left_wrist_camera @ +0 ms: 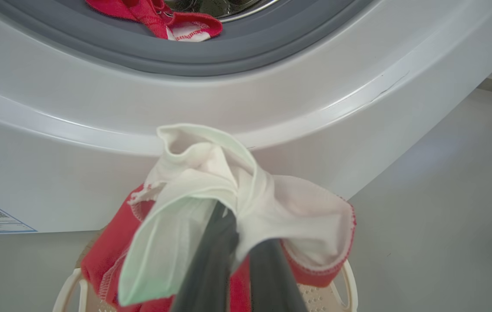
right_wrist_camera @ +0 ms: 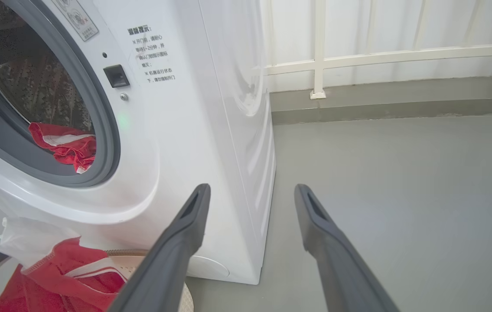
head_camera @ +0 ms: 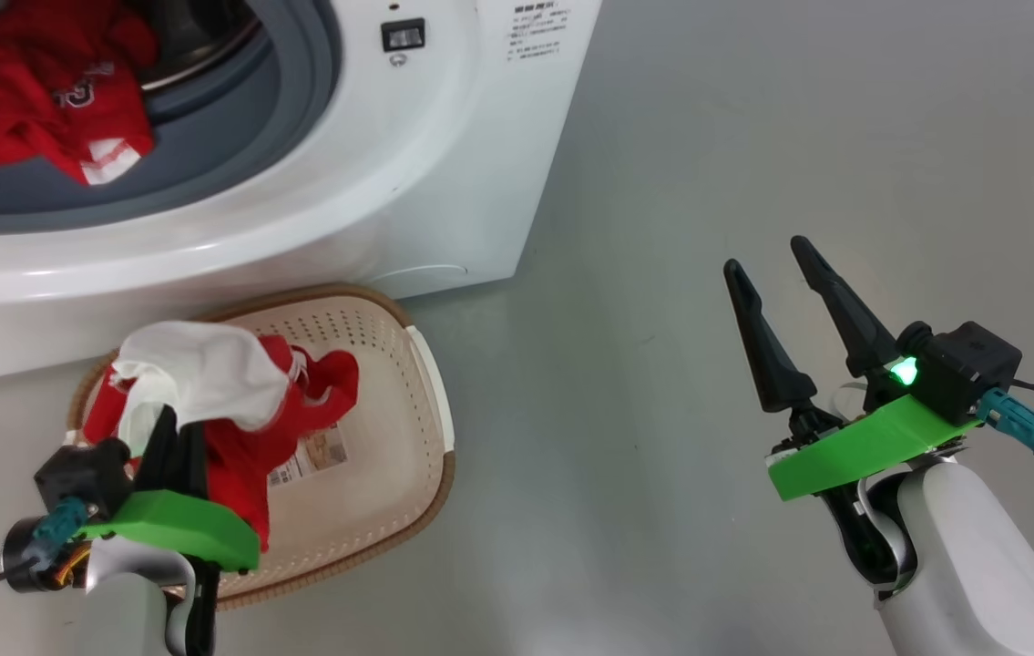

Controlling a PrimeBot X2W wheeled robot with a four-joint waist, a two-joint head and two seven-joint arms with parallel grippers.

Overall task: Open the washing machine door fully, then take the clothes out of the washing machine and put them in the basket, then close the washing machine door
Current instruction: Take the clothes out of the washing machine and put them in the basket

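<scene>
The step in hand is moving clothes from the drum to the basket. The left hand (head_camera: 172, 435) is closed tight on a red and white garment (head_camera: 225, 383), which hangs bunched above the basket (head_camera: 430, 392), with its lower folds reaching down inside. In the left wrist view the white cloth is wrapped over the dark fingers (left_wrist_camera: 211, 260). The basket stands on the grey floor (head_camera: 753, 109), just in front of the washing machine (head_camera: 444, 137).

The right hand (head_camera: 766, 254) is spread wide and holds nothing. It hovers over bare floor, well apart from the basket and to its right.

More red clothes (head_camera: 34, 100) lie in the mouth of the drum, one fold draped onto the grey seal (head_camera: 298, 109), so unloading is judged to be only partly done and the door's closing comes later.

The next move probably calls for the left hand to spread its fingers over the middle of the basket so that the garment drops in. Since the cloth is wound round the fingers, it may cling, and a small dip or shake might be needed. After that, one hand must reach back into the drum for the rest.
</scene>
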